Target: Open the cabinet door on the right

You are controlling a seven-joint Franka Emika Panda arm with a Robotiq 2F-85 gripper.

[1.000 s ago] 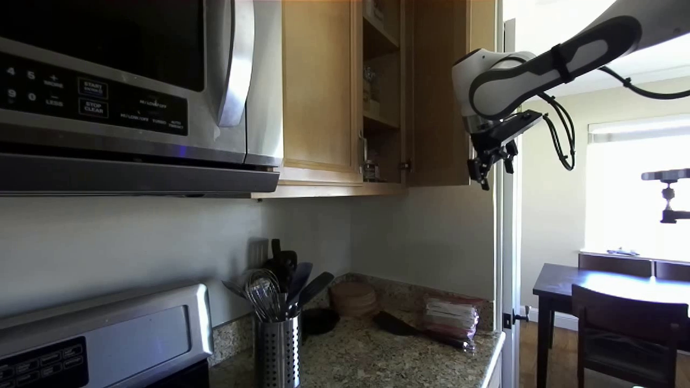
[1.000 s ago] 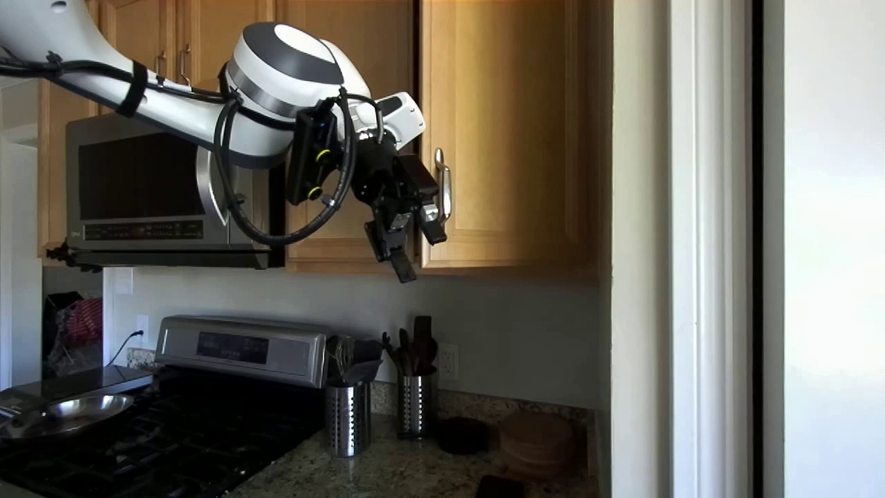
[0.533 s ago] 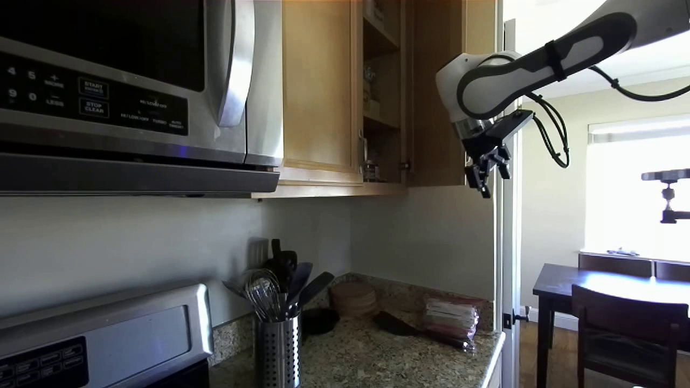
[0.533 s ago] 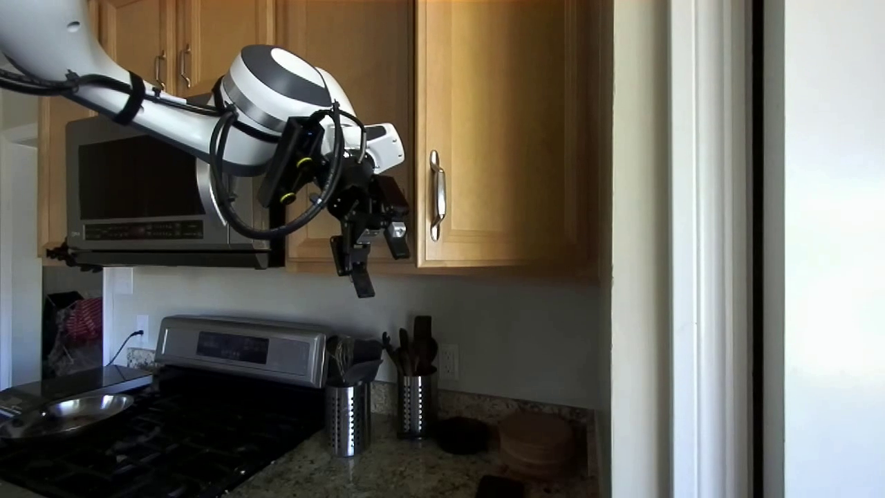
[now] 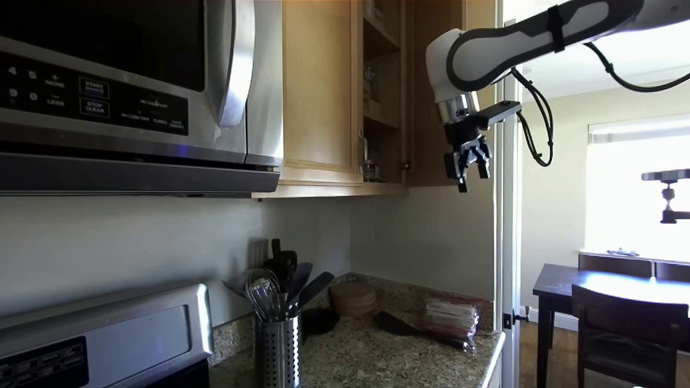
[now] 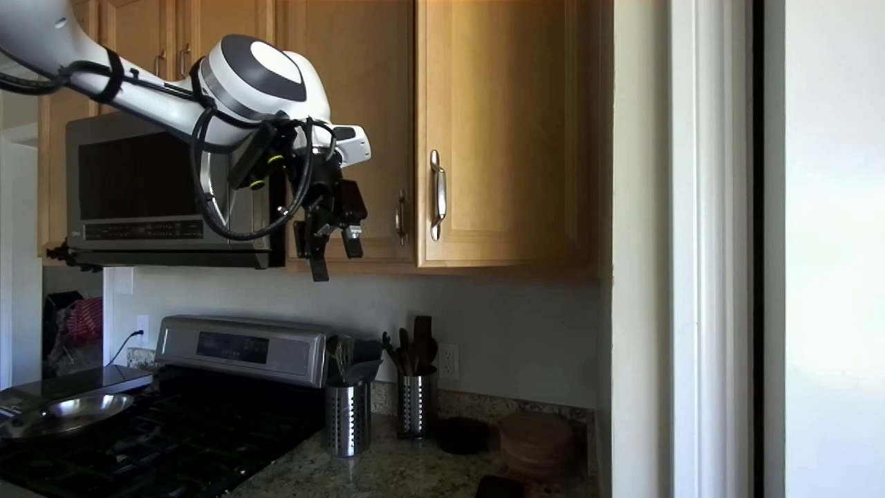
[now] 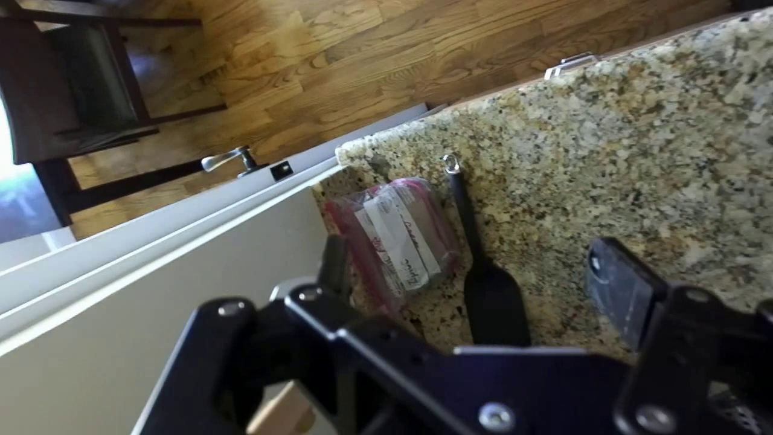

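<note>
The gripper [image 6: 337, 261] hangs with its two fingers pointing down, spread wide and holding nothing; through the gap, the wrist view shows the tabletop [image 7: 580, 157] below. A little way off, in an exterior view, is the cabinet door [image 6: 511, 124], high over the tabletop and swung out, its upright silver handle [image 6: 441, 196] well apart from the fingertips. In an exterior view its shaded inner face can be seen, and next to it the shelves [image 5: 380, 121] lie exposed, though what stands on them is too dark to name. Beside the opening, the wider door [image 5: 321, 86] is closed. Down on the tabletop, a plastic bag [image 7: 398, 241] with red edges and a handwritten label lies just beside a black spatula [image 7: 496, 308]. Farther from the gripper stand two perforated steel holders [image 6: 348, 422], one carrying a whisk [image 5: 262, 293] among other tools, the other a bunch of dark utensils [image 6: 422, 335]. Beyond them is the stove [image 6: 207, 415], with the microwave [image 6: 145, 187] mounted above it. Farthest off, in an exterior view, are a dark chair [image 5: 628, 312] and, behind it, a bright window [image 5: 636, 188].
</note>
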